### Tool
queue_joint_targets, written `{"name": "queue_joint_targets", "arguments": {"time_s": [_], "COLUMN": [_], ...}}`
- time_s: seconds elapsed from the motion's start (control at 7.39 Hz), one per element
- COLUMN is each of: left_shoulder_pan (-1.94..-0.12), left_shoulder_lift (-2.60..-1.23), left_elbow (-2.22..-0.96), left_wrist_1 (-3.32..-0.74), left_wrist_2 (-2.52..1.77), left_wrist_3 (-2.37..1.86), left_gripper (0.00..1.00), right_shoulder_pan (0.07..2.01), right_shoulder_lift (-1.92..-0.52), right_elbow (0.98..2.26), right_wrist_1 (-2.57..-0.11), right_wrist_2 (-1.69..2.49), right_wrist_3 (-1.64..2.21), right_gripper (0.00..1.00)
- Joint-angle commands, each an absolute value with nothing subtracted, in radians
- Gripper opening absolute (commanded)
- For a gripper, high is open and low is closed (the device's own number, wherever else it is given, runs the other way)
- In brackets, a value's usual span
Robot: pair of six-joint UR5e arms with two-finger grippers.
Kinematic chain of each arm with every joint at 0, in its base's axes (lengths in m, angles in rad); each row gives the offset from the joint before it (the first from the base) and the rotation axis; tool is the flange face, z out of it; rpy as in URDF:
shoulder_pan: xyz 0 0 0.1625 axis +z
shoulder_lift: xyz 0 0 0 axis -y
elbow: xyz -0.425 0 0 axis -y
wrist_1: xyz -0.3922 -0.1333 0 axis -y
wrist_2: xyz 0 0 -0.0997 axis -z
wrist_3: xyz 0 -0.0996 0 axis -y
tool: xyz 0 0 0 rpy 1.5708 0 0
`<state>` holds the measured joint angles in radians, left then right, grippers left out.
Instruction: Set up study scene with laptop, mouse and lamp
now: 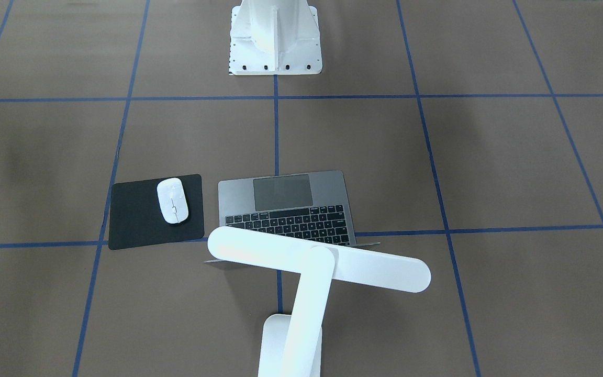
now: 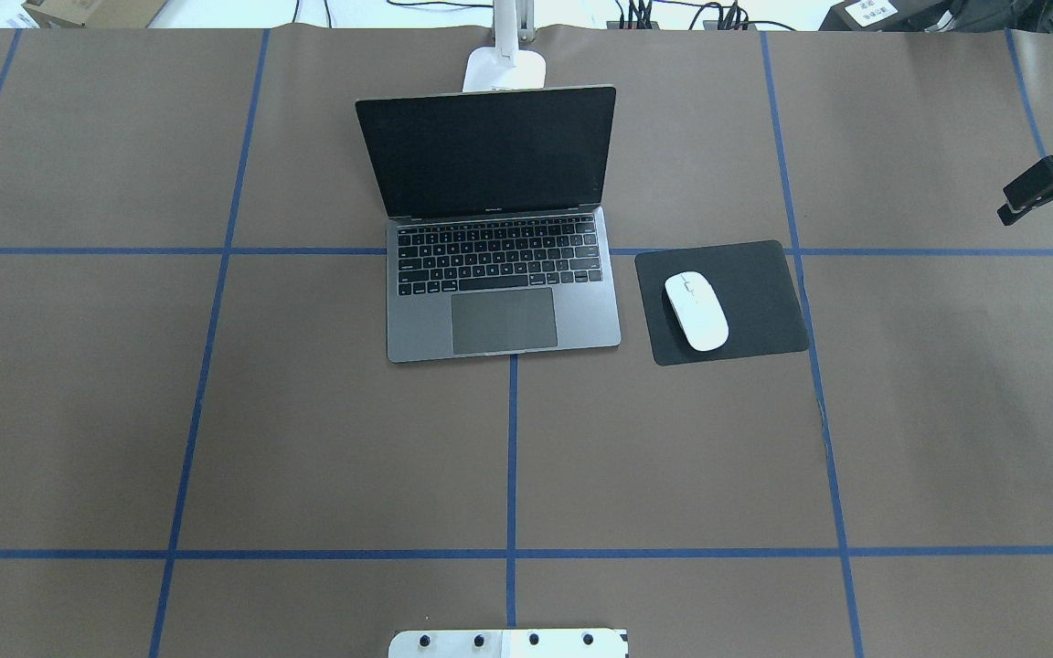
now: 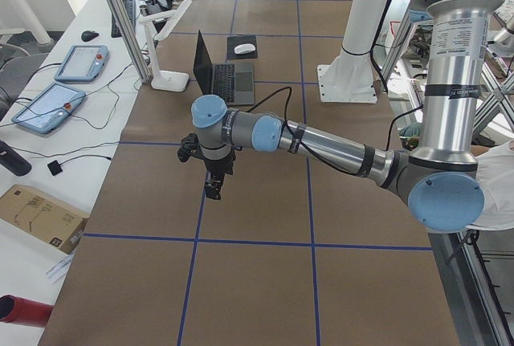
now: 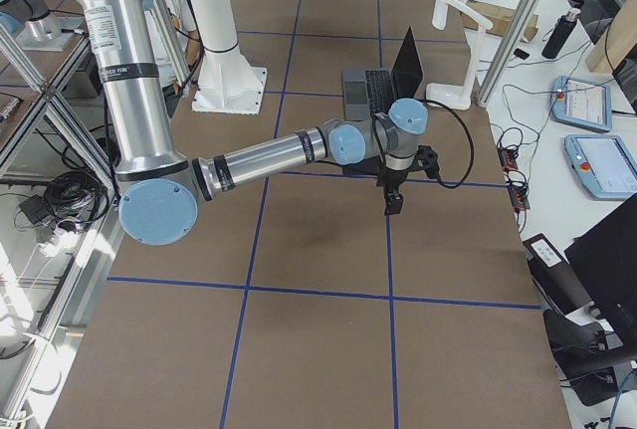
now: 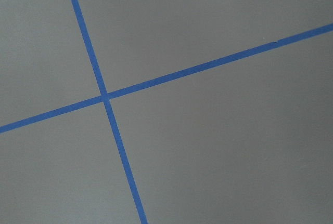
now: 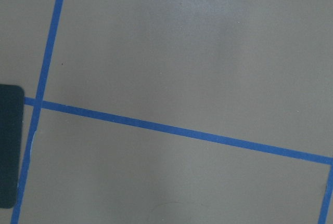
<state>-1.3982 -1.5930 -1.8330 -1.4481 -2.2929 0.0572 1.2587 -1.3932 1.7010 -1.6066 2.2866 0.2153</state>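
Right fingers [image 2: 1034,187] aloft, mouse [image 2: 696,311] on mat [image 2: 764,311]

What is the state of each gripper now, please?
Left gripper: empty, above the table; whether open or closed cannot be told; too small in view.
Right gripper: empty, above the table; whether open or closed cannot be told; only partly seen from overhead.

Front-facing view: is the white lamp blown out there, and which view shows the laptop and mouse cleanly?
Exterior front-facing: the white flat-bar desk lamp is overexposed and nearly featureless, and it covers part of the keyboard of the slim space-grey metal laptop. Overhead exterior: sharp and evenly lit, the laptop screen dark without glare, the small glossy white oval mouse crisp on the thin black square mat.
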Motion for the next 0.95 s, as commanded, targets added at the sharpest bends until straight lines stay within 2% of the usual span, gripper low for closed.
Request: {"name": "queue_joint_targets", "arguments": {"time_s": [0.0, 0.27, 0.81], "left_shoulder_pan": [-1.401, -1.401, -1.451], "left_shoulder_lift": [-1.591, -1.591, -1.552], "left_elbow": [-1.832, -1.822, -1.848], "left_wrist_1": [-1.448, -1.448, -1.448], "left_wrist_2": [-2.293, -2.295, -2.306], "left_wrist_3": [0.058, 0.072, 0.072], "left_gripper": [0.99, 0.99, 0.99], "right_shoulder_pan": [1.259, 1.262, 1.334], "right_shoulder_lift": [-1.404, -1.414, -1.520], "right_elbow": [1.697, 1.698, 1.741], "right_wrist_1": [-1.606, -1.608, -1.575], "right_wrist_2": [2.286, 2.289, 2.309], "right_wrist_3": [0.215, 0.215, 0.209], "right_gripper": [0.99, 0.99, 0.99]}}
